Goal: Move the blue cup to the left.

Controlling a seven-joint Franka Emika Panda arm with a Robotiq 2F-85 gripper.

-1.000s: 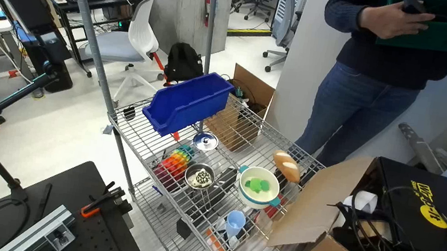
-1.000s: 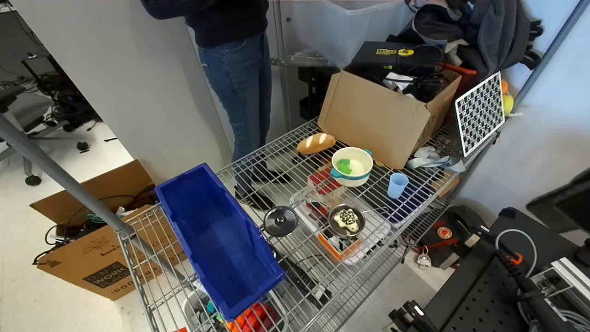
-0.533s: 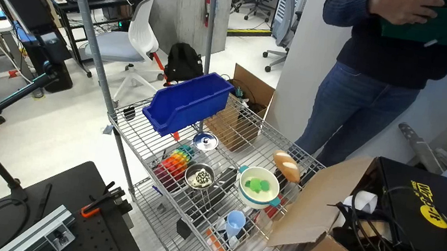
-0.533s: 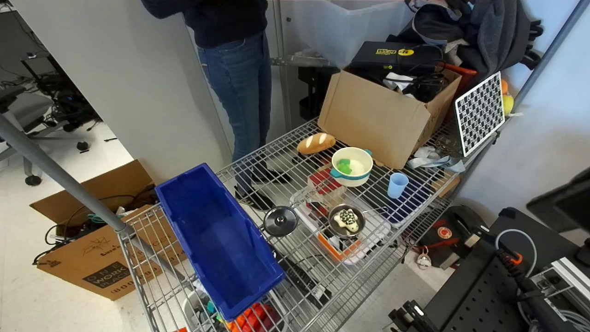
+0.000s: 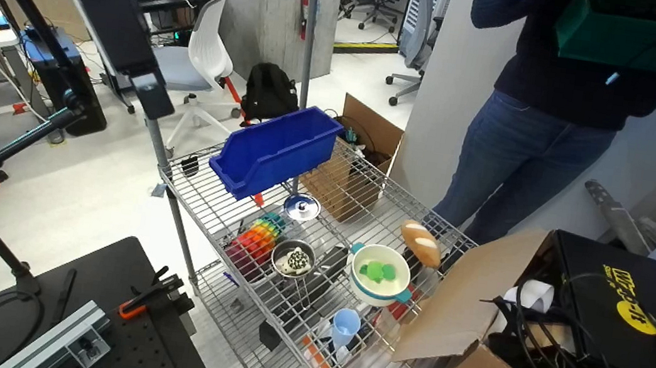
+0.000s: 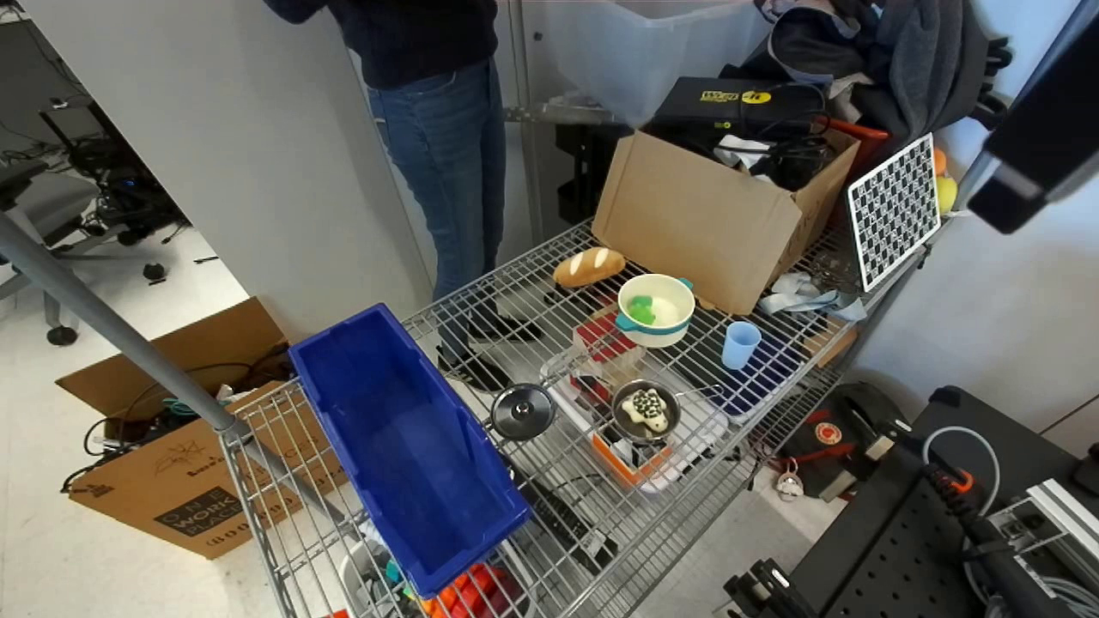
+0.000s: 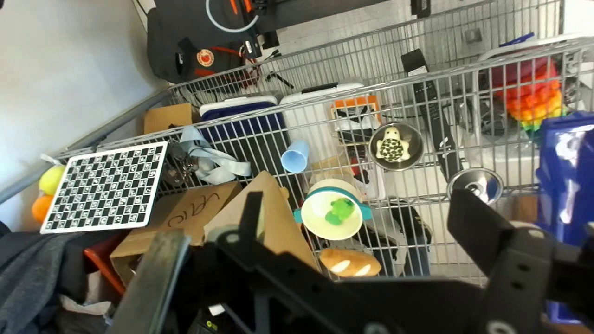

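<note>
A: Where does the blue cup [image 6: 740,345] stand?

B: Upright on the wire-rack desk [image 5: 204,192], rim uppermost, near the white bowl [image 6: 674,300] with teal handles but apart from it. Pale-blue strips [image 6: 811,300] lie on one side of the cup, a small metal pan [image 7: 414,144] on the other.

A: And the gripper [image 7: 356,197]?

B: Its fingers [image 7: 473,227], dark and blurred across the lower part of the wrist view, are spread wide, well away from the cup. In an exterior view, a dark length of the robot [image 5: 118,23] crosses the upper left.

A: What do the bowl and the pan hold?

B: The bowl carries a green piece [image 7: 342,208]; the pan, a pale figure [image 7: 392,147] with a dark-spotted patch.

A: What else shares the desk?

B: A brown loaf [image 6: 590,267] with white slashes lies just beside the bowl, near the flap of a cardboard box [image 6: 700,227]. A round, knobbed lid [image 6: 523,412] rests between the pan and a large blue bin [image 6: 412,446], which occupies the end opposite the box. A checkered board [image 7: 104,188] stands tilted near the box.

A: Who is on the scene?

B: A person [image 5: 540,161] in a dark sweater and jeans, partly seen in both exterior views, stands beside the desk. In an exterior view, the person holds a green container [image 5: 595,35] at about chest height.
</note>
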